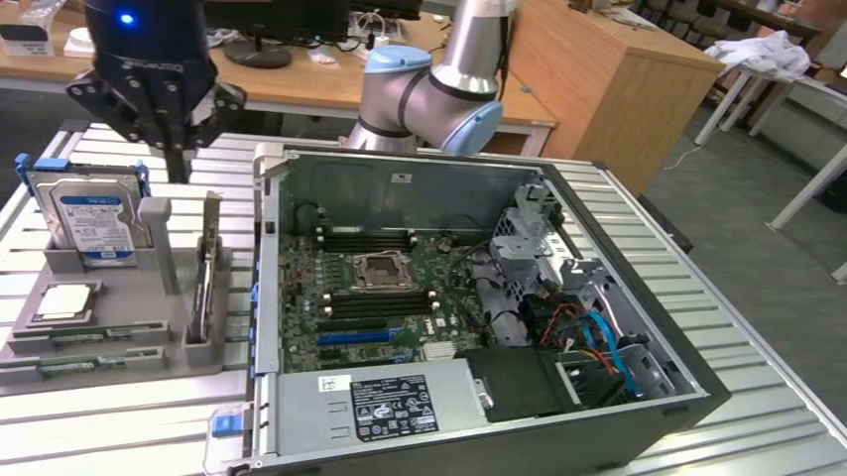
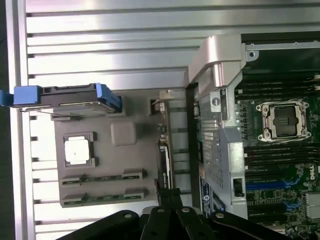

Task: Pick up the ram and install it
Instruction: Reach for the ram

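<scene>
Gripper (image 2: 170,195) closed, fingers together, nothing gripped. It is held high over the case-side edge of the grey tray (image 2: 107,155), above a dark card (image 2: 165,167) stood on edge there. Ram (image 2: 102,177) is seen standing on its long edge in the tray, clear of the gripper, with a second stick (image 2: 102,196) just beside it. CPU (image 2: 77,150) is seated between the sticks and the upright drive (image 2: 70,97). Open case (image 1: 688,387) is set on the exterior view's right of the tray, motherboard (image 1: 384,297) exposed.
</scene>
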Motion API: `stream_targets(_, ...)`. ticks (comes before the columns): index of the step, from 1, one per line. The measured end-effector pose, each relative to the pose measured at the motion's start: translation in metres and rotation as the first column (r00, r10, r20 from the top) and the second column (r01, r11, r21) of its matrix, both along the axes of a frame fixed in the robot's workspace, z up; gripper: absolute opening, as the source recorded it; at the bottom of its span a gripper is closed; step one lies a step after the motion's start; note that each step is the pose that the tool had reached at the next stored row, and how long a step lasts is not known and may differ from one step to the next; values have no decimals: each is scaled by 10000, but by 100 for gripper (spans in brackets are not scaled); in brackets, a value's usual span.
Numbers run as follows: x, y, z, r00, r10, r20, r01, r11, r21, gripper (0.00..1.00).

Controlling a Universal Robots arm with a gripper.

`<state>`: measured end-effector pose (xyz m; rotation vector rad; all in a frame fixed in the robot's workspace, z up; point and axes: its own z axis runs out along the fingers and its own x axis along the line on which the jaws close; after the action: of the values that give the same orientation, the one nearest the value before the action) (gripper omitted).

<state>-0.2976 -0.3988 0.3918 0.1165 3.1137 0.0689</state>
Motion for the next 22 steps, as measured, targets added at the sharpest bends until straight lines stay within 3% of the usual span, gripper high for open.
stream_targets(22, -647, 0, -19, 10000, -1, 0, 1, 10000, 0, 11)
